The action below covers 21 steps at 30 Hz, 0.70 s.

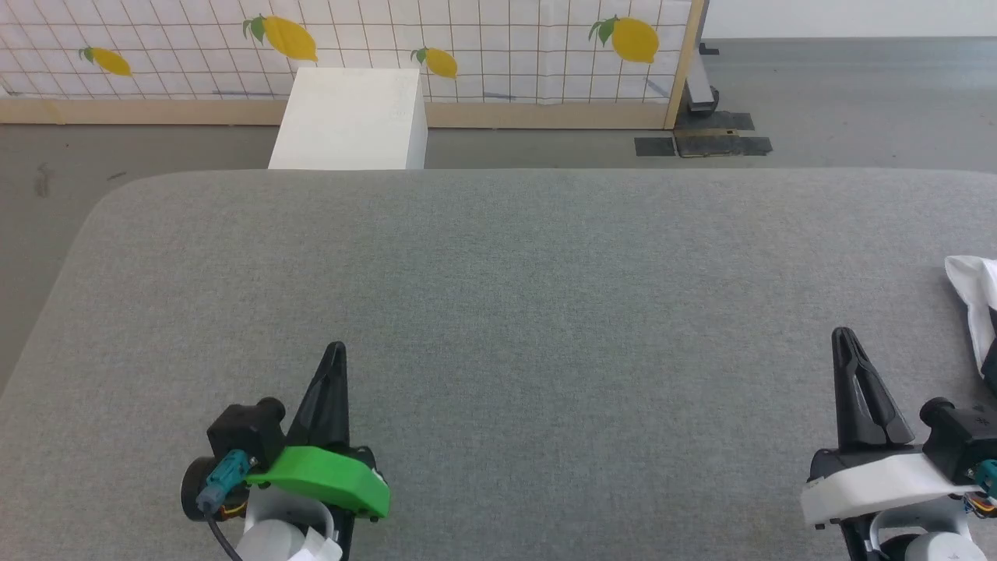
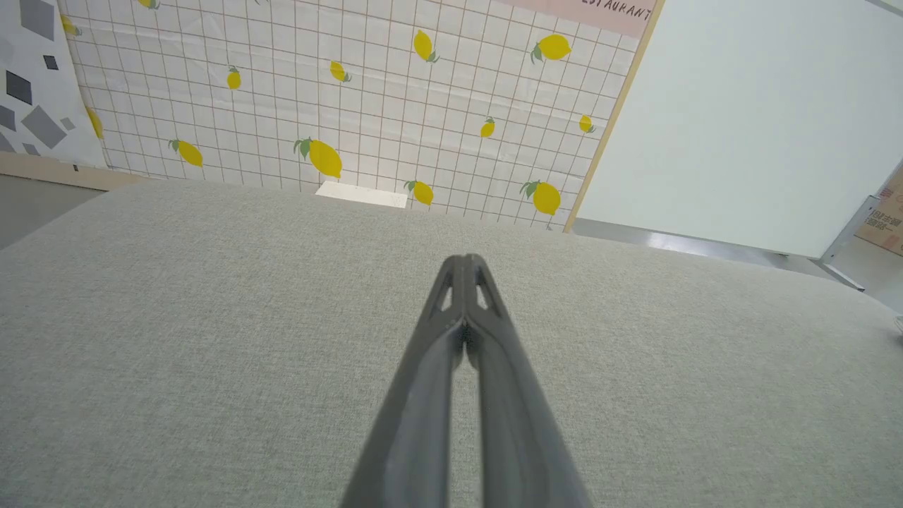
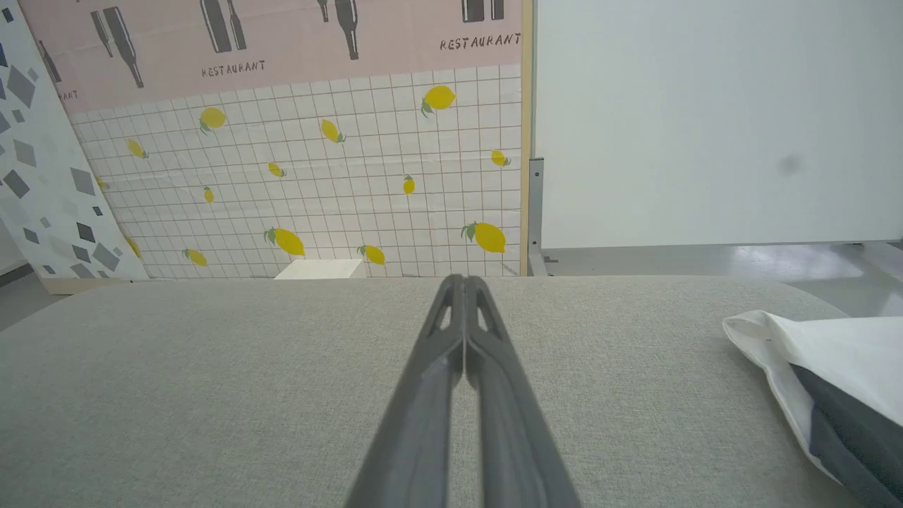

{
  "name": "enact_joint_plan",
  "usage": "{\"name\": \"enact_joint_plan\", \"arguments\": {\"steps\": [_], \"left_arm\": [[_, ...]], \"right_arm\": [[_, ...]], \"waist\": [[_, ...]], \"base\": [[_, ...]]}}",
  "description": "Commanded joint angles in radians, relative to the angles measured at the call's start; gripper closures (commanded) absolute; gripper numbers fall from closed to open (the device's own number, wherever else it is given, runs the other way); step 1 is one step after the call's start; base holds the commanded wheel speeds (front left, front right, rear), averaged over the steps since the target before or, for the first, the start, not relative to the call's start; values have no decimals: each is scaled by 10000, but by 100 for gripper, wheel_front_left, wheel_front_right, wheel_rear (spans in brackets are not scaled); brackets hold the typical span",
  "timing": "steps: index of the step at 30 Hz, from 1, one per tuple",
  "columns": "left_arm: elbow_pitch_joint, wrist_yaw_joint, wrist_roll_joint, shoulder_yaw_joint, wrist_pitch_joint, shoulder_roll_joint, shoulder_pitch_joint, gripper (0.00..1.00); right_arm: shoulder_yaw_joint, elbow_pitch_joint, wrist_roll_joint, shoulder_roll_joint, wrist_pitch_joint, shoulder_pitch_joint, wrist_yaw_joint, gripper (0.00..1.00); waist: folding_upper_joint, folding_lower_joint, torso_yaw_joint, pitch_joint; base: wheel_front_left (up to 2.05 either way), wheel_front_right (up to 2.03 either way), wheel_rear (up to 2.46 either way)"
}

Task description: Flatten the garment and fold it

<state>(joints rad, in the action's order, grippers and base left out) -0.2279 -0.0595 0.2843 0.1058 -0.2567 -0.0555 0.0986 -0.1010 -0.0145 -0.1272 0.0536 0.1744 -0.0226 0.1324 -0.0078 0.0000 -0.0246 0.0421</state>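
Pre-grasp stage. Left gripper [image 1: 336, 362] and right gripper [image 1: 842, 341] both pinched together, empty, over grey woven tabletop [image 1: 498, 265]. Crumpled white-and-black soft shirt [image 1: 974, 300] lies at the table's right edge. Next, probably: right gripper opens and reaches rightward.

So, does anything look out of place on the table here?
The garment lies crumpled far to the right on the table, beyond the right gripper, rather than spread in the middle. Nothing else stands out.
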Motion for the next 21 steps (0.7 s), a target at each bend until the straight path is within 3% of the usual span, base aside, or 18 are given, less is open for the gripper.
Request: {"name": "enact_joint_plan", "arguments": {"steps": [1, 21], "left_arm": [[36, 9, -45, -20, 40, 1, -16, 100], [394, 103, -492, -186, 444, 9, -171, 100]], "right_arm": [[16, 2, 20, -1, -27, 4, 0, 100], [175, 25, 220, -6, -302, 39, -3, 100]], "waist": [[1, 0, 3, -6], [13, 0, 42, -72]], "base": [[0, 0, 0], [0, 0, 0]]}}
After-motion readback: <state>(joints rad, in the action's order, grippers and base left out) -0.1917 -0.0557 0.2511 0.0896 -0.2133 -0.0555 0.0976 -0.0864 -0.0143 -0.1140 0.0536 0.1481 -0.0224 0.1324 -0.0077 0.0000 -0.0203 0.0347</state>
